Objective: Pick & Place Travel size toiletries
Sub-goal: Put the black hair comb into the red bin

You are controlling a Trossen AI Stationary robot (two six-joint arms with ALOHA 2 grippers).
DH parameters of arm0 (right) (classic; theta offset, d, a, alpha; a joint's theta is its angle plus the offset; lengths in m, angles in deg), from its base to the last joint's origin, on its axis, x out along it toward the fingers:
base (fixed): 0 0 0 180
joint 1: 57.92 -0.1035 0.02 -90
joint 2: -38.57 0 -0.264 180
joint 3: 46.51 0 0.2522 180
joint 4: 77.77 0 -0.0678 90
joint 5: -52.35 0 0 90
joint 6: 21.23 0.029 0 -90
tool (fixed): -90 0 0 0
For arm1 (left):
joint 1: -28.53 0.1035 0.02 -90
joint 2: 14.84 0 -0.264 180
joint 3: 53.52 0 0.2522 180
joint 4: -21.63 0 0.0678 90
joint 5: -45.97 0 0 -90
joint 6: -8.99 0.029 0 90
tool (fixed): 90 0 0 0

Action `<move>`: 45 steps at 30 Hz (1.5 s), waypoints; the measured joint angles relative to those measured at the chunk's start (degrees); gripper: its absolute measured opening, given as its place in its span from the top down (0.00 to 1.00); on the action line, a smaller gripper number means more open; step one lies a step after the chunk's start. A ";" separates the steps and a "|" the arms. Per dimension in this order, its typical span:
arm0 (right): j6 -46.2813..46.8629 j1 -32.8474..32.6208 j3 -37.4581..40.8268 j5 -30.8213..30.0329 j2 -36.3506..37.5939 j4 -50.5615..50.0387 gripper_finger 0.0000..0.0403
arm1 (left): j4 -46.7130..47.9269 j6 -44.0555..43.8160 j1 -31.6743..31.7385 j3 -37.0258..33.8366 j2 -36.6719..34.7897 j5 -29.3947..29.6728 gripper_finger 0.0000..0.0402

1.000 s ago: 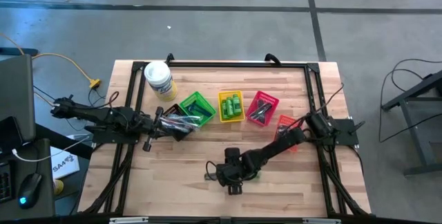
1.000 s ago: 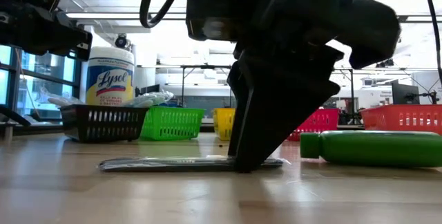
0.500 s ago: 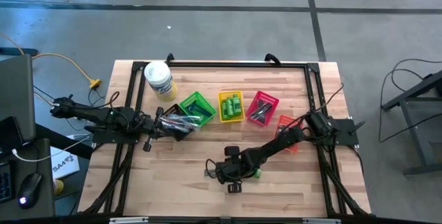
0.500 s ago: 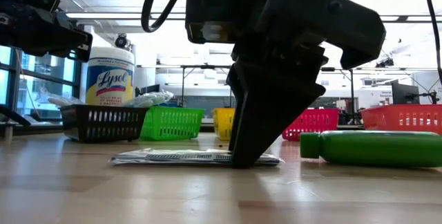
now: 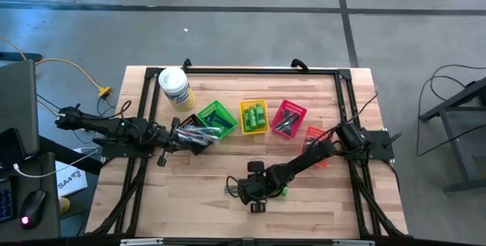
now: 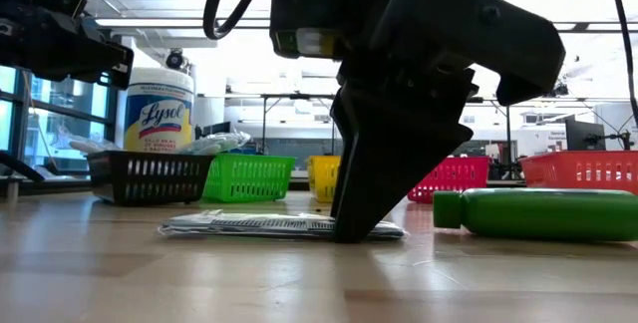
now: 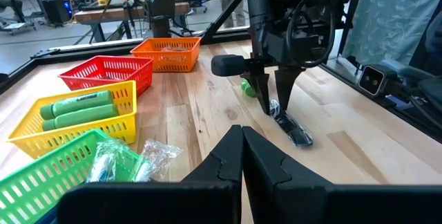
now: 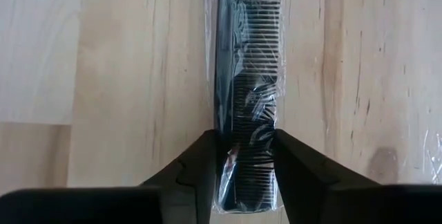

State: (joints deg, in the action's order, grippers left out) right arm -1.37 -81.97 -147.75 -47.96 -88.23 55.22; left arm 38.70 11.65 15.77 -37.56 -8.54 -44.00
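Note:
A dark flat comb in a clear wrap [image 8: 247,65] lies on the bare wood near the table's near edge [image 6: 249,226]. My right gripper [image 8: 245,148] stands over it, pointing down [image 5: 254,193], shut on it near one end. A bright green mini bottle [image 6: 538,213] lies on its side just right of that gripper [image 5: 279,191]. My left gripper [image 7: 242,134] is shut and hovers at the black basket [image 5: 194,136] on the table's left, touching nothing. More green bottles lie in the yellow basket [image 7: 72,106]. My right gripper pinches the wrapped comb between its two fingers, one on each long edge, near one end [image 8: 247,172]. The fingers [image 8: 204,158] come from above, pointing down, and span the comb's width. The comb lies flat on the table, its long free part [image 6: 229,226] stretching away from the fingers.
A row of baskets sits mid-table: black, green [image 5: 215,119], yellow [image 5: 254,116], red [image 5: 288,118] and orange [image 5: 317,143]. A white tub with a yellow label [image 5: 175,86] stands at the far left corner. A black frame [image 5: 258,70] borders the table. Bare wood lies along the near edge.
Under my right gripper the comb has slid a little along the table toward the green bottle and now lies more squarely beneath the fingers. The gripper itself has shifted slightly. In the last half second my right gripper has moved only a little.

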 joint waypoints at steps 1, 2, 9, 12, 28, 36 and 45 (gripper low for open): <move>-0.01 0.00 0.00 -0.18 0.00 0.05 0.71 | 0.00 0.00 -0.01 0.00 0.00 0.00 1.00; -0.01 0.00 0.00 -0.56 0.00 0.09 0.70 | 0.00 0.00 -0.02 -0.02 0.00 0.00 1.00; -0.95 -0.33 0.15 -4.29 1.38 1.04 0.72 | 0.00 0.00 -0.02 0.00 -0.02 0.00 1.00; -1.61 -0.51 0.26 -5.38 1.94 1.36 0.71 | 0.00 -0.01 -0.02 0.00 -0.02 0.00 1.00; -1.75 -0.81 0.20 -5.69 4.15 0.63 0.68 | 0.00 -0.02 -0.01 -0.02 -0.02 0.00 1.00; -3.08 -1.18 0.29 -6.37 8.74 -1.55 0.70 | 0.00 -0.02 -0.02 -0.02 -0.02 0.00 1.00; -3.84 -1.16 0.91 -8.48 17.33 -3.11 0.69 | 0.00 -0.02 -0.02 -0.02 0.00 0.00 1.00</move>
State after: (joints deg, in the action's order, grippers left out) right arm -5.21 -83.13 -146.84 -56.44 -70.90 52.11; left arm 38.70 11.63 15.75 -37.58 -8.54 -44.00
